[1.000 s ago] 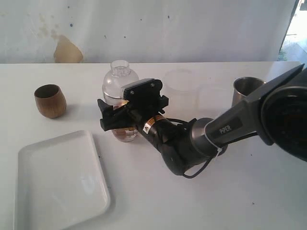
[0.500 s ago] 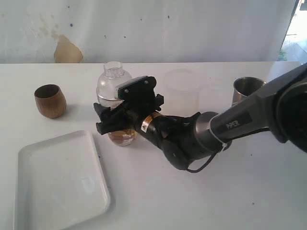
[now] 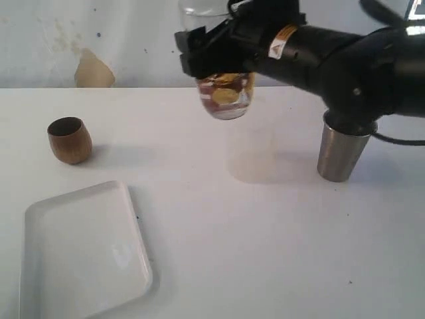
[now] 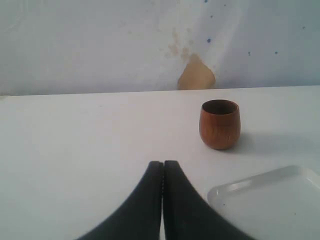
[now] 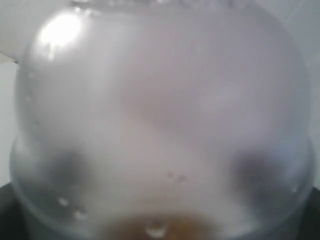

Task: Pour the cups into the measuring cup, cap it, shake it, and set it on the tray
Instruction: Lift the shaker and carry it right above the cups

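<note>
clear measuring cup [image 3: 226, 97] lifted high off table [image 3: 265, 232] by right tool [image 3: 214, 65]

Soft daylight, faint shadows; cap [image 5: 160, 100] blurred

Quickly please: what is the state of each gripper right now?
Left gripper: closed, fingers together, holding nothing.
Right gripper: closed on the measuring cup, holding it up in the air.

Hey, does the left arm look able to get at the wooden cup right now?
Probably yes: the wooden cup stands ahead of the left end effector with nothing between them, though its jaws are shut.
</note>
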You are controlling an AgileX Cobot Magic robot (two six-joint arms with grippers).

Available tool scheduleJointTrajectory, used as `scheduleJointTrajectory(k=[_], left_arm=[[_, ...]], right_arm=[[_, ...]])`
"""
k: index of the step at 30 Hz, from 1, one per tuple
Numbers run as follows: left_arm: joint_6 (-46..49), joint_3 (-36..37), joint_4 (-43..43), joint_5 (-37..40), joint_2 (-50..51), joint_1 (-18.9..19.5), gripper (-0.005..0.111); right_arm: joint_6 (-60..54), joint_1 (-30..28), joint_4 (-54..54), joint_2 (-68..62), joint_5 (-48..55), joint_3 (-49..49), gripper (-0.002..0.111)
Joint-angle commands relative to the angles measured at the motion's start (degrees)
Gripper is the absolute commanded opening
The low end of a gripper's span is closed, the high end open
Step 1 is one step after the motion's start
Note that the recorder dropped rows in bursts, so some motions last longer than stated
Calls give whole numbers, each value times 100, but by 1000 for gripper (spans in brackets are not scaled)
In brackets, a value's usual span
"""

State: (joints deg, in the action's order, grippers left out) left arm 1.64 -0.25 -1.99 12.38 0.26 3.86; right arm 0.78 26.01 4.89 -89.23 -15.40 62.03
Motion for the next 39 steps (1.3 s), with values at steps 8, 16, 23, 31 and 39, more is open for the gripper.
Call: scheduleJointTrajectory(k=[8,16,23,31,39], left_arm=[[-9,25,-10,-31,-26,9,1],[-9,25,-10,-31,-26,9,1],[-9,25,-10,-31,-26,9,1],[-9,25,-10,-31,-26,9,1],[-9,25,-10,-31,-26,9,1]], right_arm=[[-784,-1260,136,788,1153,-19,0],[-1698,-1869,136,763,1219,-74,0],[-2803,-1996,136,519,1275,-74,0],[-3523,-1996,136,10,810,-74,0],[-4147,-1996,136,-34,212,-74,0]])
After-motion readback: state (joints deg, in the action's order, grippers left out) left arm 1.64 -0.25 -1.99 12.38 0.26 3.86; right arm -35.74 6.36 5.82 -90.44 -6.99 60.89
